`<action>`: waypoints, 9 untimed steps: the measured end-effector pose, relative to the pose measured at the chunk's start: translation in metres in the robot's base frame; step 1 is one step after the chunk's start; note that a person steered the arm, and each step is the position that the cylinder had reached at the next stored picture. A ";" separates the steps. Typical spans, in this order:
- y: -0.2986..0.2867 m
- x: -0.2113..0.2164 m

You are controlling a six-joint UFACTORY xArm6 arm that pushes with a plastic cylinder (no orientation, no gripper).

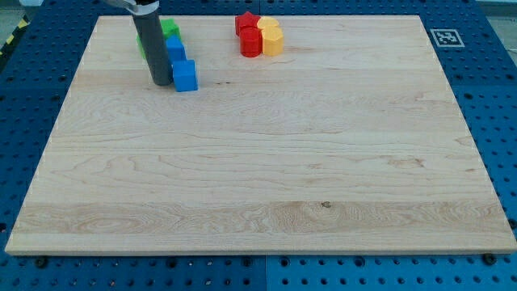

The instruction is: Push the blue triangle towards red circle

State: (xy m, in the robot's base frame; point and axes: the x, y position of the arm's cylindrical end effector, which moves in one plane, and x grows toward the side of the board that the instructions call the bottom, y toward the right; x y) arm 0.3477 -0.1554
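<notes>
The rod's tip [160, 83] rests on the bench [258, 162] at far left, touching or just beside the left side of a blue block [186, 76]. No claw shows on this arm; it ends in the bare dark rod, so no open or closed state can be told.

A second blue block [175, 48], partly hidden by the rod, sits just behind the first, touching it. The one behind is the triangle. A green block [169, 29] lies farther back, mostly behind the rod.

The red cluster sits at far centre, well apart to the right: a red star-like block [245, 22], a red rounded block [251, 42] in front of it, and a yellow block [272, 36] touching on the right. Bare wood lies between the blue blocks and the red ones.

The bench is pale wood board, grain running left-right. Under it is blue perforated plate [32, 81]. A black-and-white marker [443, 37] sits off the far right corner.
</notes>
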 end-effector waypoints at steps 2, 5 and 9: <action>-0.018 -0.054; 0.050 -0.059; 0.118 -0.116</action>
State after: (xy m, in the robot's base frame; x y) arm 0.2312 -0.0376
